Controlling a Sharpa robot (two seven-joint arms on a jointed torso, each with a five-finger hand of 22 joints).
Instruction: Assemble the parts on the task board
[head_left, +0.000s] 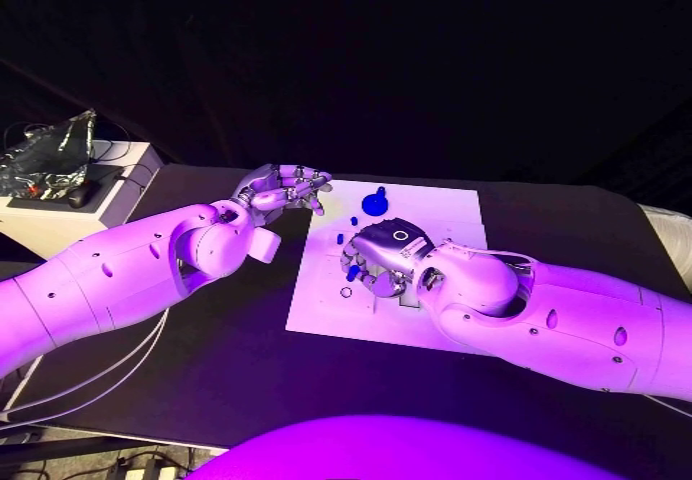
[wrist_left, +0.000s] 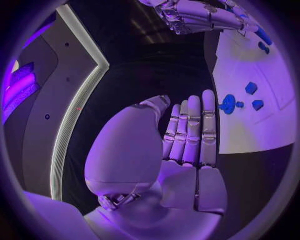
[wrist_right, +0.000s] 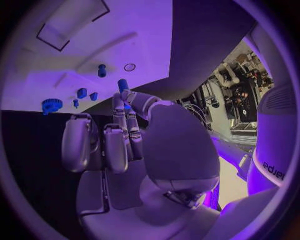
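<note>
Head view first: the white task board (head_left: 433, 210) lies in the middle of the black surface (head_left: 216, 370), and the small blue parts sit on its far-left portion, a round gear-like part (head_left: 375, 203) near the far edge with smaller parts (head_left: 340, 239) closer in. The left hand (head_left: 284, 189) hovers just off the board's far-left corner, fingers loosely curled with nothing visible between them. The right hand (head_left: 384, 262) is over the board's left-centre, palm down, fingers bent toward the board; a blue part (head_left: 355, 272) shows at its fingertips. A pale box (head_left: 80, 195) carrying dark cables stands at the surface's far-left edge. Left wrist view: the left hand (wrist_left: 178, 150) lies flat and open-palmed, its fingers (wrist_left: 209, 127) straight and side by side, holding nothing. Beyond the fingertips are the board (wrist_left: 250, 135), the gear-like part (wrist_left: 227, 104) and two smaller blue parts (wrist_left: 251, 88) beside it; the right hand (wrist_left: 200, 15) reaches over the board's other end. Right wrist view: the right hand (wrist_right: 134, 145) has its thumb and a finger pressed together on a small blue cylindrical part (wrist_right: 123, 85), two other fingers (wrist_right: 78, 142) curled in toward the palm. On the board (wrist_right: 94, 55) beyond sit the gear-like part (wrist_right: 52, 105), several small blue parts (wrist_right: 82, 93), another upright blue part (wrist_right: 102, 70) and a small round ring mark (wrist_right: 130, 67).
</note>
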